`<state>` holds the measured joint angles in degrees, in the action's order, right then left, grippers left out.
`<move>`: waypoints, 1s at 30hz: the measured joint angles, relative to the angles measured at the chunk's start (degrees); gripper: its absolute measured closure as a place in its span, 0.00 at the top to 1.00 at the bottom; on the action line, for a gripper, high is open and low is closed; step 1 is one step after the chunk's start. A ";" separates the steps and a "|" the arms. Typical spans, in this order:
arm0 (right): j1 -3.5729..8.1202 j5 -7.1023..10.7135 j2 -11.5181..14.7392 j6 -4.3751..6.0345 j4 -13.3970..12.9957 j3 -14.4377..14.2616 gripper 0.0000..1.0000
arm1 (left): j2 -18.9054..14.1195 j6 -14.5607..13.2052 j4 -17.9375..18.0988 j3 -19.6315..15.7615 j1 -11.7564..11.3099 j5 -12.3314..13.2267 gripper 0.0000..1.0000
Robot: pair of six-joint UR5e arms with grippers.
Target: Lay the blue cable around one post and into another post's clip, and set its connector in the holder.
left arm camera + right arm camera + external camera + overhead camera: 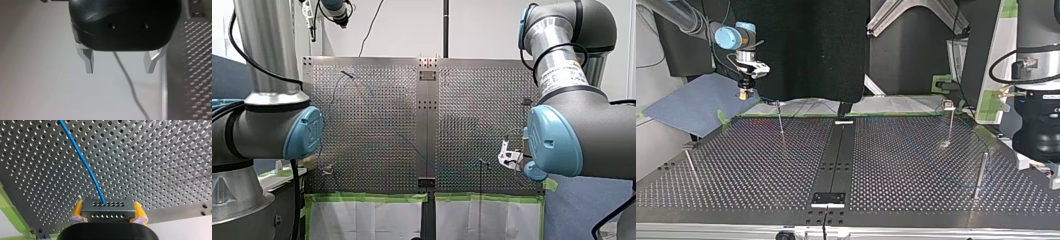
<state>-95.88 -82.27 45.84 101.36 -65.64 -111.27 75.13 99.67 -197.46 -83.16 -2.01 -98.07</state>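
Note:
In the right wrist view my right gripper [108, 206], with yellow pads, is shut on a dark grey connector block [108, 212]. The blue cable [85, 162] leaves the block's front and runs away over the perforated table [162, 165]. The top view has this gripper [744, 93] hovering past the table's far left corner, near a thin post [780, 122]. Another post with a small head [949, 117] stands at the far right. My left gripper [120, 72] is open, its metal fingers [89, 62] bare, with a pale wall behind it.
Two more posts stand at the top view's near right [980, 175] and left [690, 165]. A black centre rail [838, 150] carries a bracket [828, 198] at its near end. Green tape [372, 198] lines the table's edge. A dark cable [130, 87] hangs beyond my left gripper.

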 joint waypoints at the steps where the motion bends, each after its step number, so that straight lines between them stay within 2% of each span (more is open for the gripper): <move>1: -0.07 0.00 0.00 0.00 0.04 0.07 0.00 | 0.30 0.01 -0.48 -0.08 0.45 -0.40 1.00; 7: -0.30 0.00 0.00 0.00 0.28 0.22 0.00 | 2.79 -0.19 -3.50 -1.06 3.37 -3.37 1.00; 11: -0.40 0.00 0.03 0.00 0.40 0.32 0.00 | 3.78 -0.66 -5.75 -1.19 4.15 -5.00 1.00; 30: -0.72 -0.06 0.00 -0.08 1.07 0.64 0.00 | 7.02 -0.29 -14.97 -1.23 3.48 -5.49 1.00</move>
<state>-96.61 -82.33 45.85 101.27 -64.57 -110.63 82.15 99.38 -212.43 -84.38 1.47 -103.56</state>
